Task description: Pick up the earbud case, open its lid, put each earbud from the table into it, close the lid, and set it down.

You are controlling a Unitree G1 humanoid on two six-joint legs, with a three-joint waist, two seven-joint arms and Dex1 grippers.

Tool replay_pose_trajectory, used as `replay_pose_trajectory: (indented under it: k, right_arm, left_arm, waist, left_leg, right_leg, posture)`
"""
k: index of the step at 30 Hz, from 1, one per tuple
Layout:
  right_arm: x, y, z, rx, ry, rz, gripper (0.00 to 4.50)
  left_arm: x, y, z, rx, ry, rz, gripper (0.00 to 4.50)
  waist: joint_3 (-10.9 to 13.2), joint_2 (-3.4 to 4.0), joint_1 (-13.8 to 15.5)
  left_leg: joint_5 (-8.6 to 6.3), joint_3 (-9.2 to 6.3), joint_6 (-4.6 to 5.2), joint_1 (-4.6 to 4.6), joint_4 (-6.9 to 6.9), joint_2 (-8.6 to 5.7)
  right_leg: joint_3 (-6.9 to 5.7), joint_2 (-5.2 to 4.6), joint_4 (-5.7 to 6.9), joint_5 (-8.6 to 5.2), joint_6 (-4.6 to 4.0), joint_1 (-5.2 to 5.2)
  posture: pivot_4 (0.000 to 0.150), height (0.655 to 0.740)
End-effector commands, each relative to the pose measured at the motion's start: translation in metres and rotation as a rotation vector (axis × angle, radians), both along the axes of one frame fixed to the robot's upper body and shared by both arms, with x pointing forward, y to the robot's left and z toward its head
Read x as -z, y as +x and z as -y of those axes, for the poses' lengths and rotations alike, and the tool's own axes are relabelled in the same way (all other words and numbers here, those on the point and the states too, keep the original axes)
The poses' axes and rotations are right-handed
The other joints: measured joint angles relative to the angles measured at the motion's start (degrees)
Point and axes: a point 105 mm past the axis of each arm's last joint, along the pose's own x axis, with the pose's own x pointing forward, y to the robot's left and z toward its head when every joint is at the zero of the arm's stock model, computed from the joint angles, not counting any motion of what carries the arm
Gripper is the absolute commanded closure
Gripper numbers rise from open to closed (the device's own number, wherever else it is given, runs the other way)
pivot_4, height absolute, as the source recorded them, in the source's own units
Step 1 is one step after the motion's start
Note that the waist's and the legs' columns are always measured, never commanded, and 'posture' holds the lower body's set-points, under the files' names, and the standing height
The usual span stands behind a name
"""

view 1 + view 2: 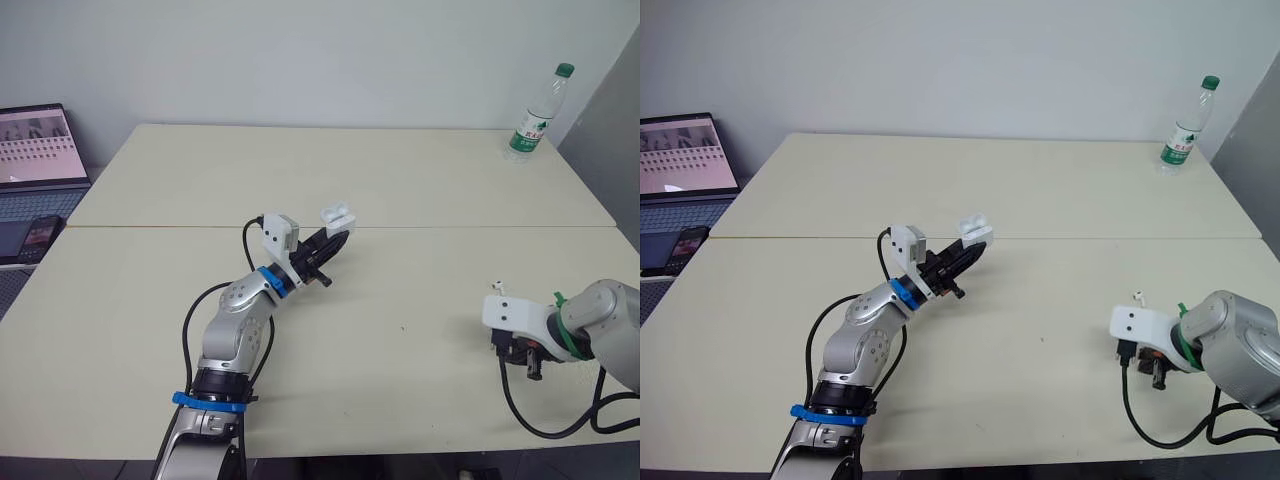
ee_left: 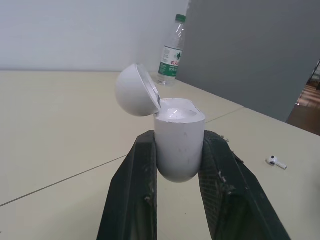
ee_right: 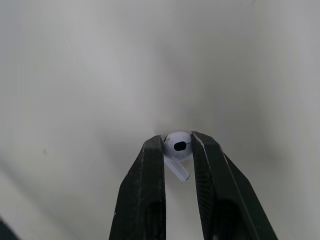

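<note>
My left gripper [image 1: 334,236] is shut on the white earbud case [image 2: 179,142] and holds it above the middle of the table. The case's lid [image 2: 136,91] is hinged open. Down near the table at the front right, my right gripper [image 3: 177,143] is shut on a white earbud [image 3: 178,147], head up and stem hanging between the fingers. A second white earbud [image 1: 496,286] lies on the table just beyond the right gripper [image 1: 530,366].
A water bottle [image 1: 537,115] stands at the table's far right corner. A laptop [image 1: 35,150] and a phone [image 1: 35,235] sit on a lower surface left of the cream table [image 1: 400,180]. A seam runs across the tabletop.
</note>
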Motion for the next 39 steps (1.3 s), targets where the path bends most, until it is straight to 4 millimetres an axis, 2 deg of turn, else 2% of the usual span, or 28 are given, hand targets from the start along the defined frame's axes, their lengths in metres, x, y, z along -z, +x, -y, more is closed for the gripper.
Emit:
replay_pose_trajectory:
  k: [1, 6, 12, 15, 18, 23, 28, 32, 39]
  right_arm:
    - [-0.029, 0.025, -0.019, -0.038, 0.154, 0.199, 4.12]
    - [-0.061, 0.039, -0.062, -0.064, 0.573, 0.366, 4.12]
    - [-0.121, 0.052, -0.100, 0.002, 1.077, 0.536, 4.12]
    - [-0.143, 0.056, -0.110, 0.028, 1.242, 0.601, 4.12]
    - [-0.154, 0.062, -0.116, 0.104, 1.368, 0.627, 4.12]
    - [-0.154, 0.060, -0.137, 0.224, 1.567, 0.575, 4.12]
    - [-0.136, 0.055, -0.152, 0.247, 1.565, 0.542, 4.12]
    - [-0.124, 0.054, -0.152, 0.266, 1.537, 0.540, 4.12]
    - [-0.120, 0.053, -0.148, 0.295, 1.537, 0.535, 4.12]
  left_arm:
    - [-0.010, -0.003, 0.010, 0.018, -0.012, 0.043, 3.76]
    - [-0.008, -0.009, 0.030, 0.059, -0.019, 0.033, 3.76]
    - [-0.008, -0.011, 0.046, 0.084, -0.022, 0.025, 3.76]
    - [-0.010, -0.010, 0.052, 0.092, -0.018, 0.034, 3.76]
    - [-0.014, -0.009, 0.056, 0.094, -0.023, 0.045, 3.76]
    - [-0.023, -0.013, 0.061, 0.108, -0.054, 0.063, 3.76]
    - [-0.031, -0.017, 0.064, 0.116, -0.076, 0.075, 3.76]
    - [-0.033, -0.017, 0.062, 0.107, -0.081, 0.084, 3.76]
    - [-0.033, -0.016, 0.061, 0.101, -0.064, 0.105, 3.76]
  waist:
    - [0.00, -0.01, 0.04]
    - [0.00, -0.03, 0.19]
    - [-0.01, -0.01, 0.04]
    - [-0.02, 0.01, 0.06]
    - [-0.02, 0.02, 0.07]
    - [-0.03, 0.03, 0.05]
    - [-0.04, 0.04, 0.03]
    - [-0.04, 0.04, 0.03]
    - [-0.04, 0.04, 0.03]
  left_leg:
    - [0.00, -0.02, 0.00, 0.00, 0.02, 0.00]
    - [0.00, -0.07, 0.00, -0.03, 0.03, -0.02]
    - [0.00, -0.08, 0.00, -0.02, 0.03, 0.01]
    - [0.01, -0.12, 0.00, -0.02, 0.03, 0.00]
    - [0.00, -0.10, 0.00, -0.05, 0.03, 0.00]
    - [0.00, -0.08, 0.00, -0.08, 0.00, 0.03]
    - [0.00, -0.09, -0.01, -0.10, -0.02, 0.02]
    - [0.00, -0.07, 0.00, -0.10, -0.01, -0.01]
    - [0.00, -0.10, 0.00, -0.09, -0.01, 0.01]
  right_leg:
    - [-0.01, 0.01, 0.01, 0.00, 0.00, 0.01]
    - [-0.02, 0.03, 0.03, 0.01, 0.00, 0.04]
    - [0.00, 0.04, 0.08, 0.02, -0.01, 0.04]
    - [-0.02, 0.07, 0.08, 0.03, -0.02, 0.04]
    - [-0.03, 0.04, 0.05, 0.03, -0.02, 0.04]
    - [-0.01, 0.03, 0.07, 0.03, -0.02, -0.02]
    - [-0.01, 0.03, 0.05, 0.03, -0.02, -0.02]
    - [-0.02, 0.01, 0.04, 0.03, -0.01, -0.02]
    - [-0.05, 0.05, 0.05, 0.02, -0.01, -0.02]
  posture:
    - [0.150, 0.7362]
    - [0.150, 0.7362]
    - [0.150, 0.7362]
    - [0.150, 0.7362]
    - [0.150, 0.7362]
    - [0.150, 0.7362]
    - [0.150, 0.7362]
    - [0.150, 0.7362]
    - [0.150, 0.7362]
